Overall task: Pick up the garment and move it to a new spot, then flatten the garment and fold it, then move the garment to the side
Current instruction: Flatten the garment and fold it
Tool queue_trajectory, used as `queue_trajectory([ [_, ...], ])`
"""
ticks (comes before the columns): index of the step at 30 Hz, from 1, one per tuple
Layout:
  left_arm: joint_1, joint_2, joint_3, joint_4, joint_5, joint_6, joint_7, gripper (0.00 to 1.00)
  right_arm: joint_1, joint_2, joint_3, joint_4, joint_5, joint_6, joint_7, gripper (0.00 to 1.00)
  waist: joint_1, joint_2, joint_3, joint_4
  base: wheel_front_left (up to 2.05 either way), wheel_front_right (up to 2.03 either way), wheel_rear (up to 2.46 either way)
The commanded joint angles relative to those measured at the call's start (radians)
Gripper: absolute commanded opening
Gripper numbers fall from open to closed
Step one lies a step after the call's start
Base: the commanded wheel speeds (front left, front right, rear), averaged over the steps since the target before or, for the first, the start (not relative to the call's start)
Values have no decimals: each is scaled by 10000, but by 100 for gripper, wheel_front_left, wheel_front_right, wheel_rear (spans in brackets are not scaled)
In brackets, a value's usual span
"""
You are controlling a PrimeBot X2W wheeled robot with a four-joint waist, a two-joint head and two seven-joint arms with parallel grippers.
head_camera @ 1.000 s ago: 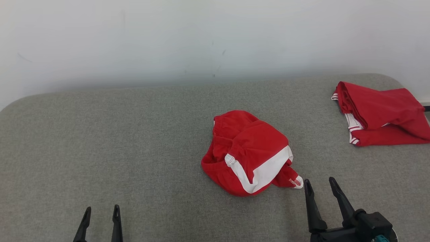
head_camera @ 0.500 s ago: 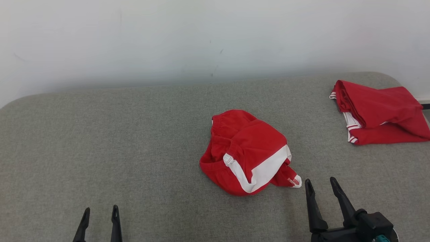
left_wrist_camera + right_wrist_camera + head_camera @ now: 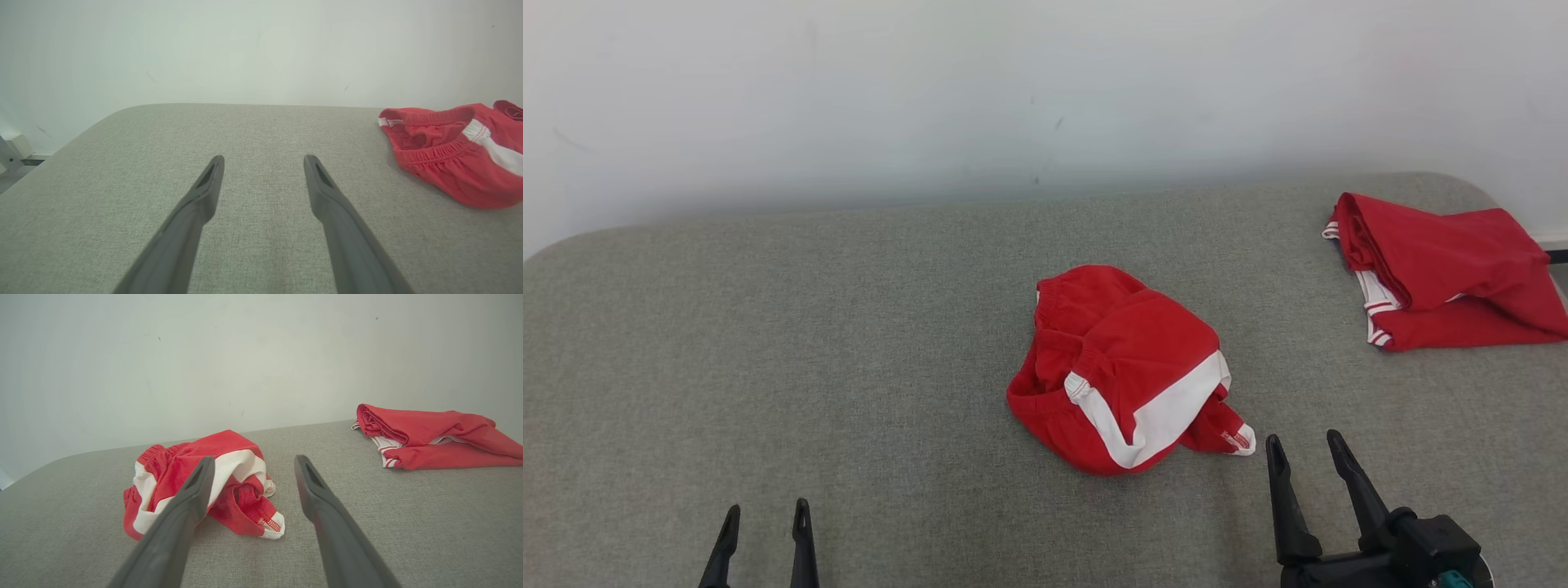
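Observation:
A crumpled red garment [image 3: 1123, 367] with a white band lies bunched near the middle of the grey padded table [image 3: 849, 343]. It also appears at the right edge of the left wrist view, garment [image 3: 453, 155], and ahead of my right fingers, garment [image 3: 204, 477]. My right gripper [image 3: 1307, 453] stands open just to the near right of the garment, apart from it, nothing between its fingers. My left gripper [image 3: 765, 518] is open at the lower left over bare table, far from the cloth. Both grippers show their fingers spread: left gripper [image 3: 263, 163], right gripper [image 3: 253, 465].
A second red garment [image 3: 1441, 273], folded with white trim, lies at the far right of the table, also seen as folded garment [image 3: 429, 437]. A pale wall [image 3: 1013, 98] rises behind the table's rounded far edge. Bare grey surface spreads to the left.
The whole head view has drifted slightly, so the camera moved a little. The garments and both grippers keep their places relative to each other.

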State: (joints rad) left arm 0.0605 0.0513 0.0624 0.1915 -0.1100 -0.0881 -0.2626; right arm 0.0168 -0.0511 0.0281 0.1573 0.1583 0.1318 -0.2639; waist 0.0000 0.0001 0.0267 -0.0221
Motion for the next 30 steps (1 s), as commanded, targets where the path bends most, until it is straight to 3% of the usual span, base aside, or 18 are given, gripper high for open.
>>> queue_trajectory([
  [1, -5, -16, 12, 30, 26, 10, -29, 100, 43, 18, -15, 0, -12, -28, 0, 100, 0, -1, 1, 8, 0, 0, 0],
  [30, 32, -17, 25, 60, -32, -14, -29, 100, 54, 18, 3, 7, -72, -28, 1, 100, 0, -1, -12, 2, 0, 0, 0],
])
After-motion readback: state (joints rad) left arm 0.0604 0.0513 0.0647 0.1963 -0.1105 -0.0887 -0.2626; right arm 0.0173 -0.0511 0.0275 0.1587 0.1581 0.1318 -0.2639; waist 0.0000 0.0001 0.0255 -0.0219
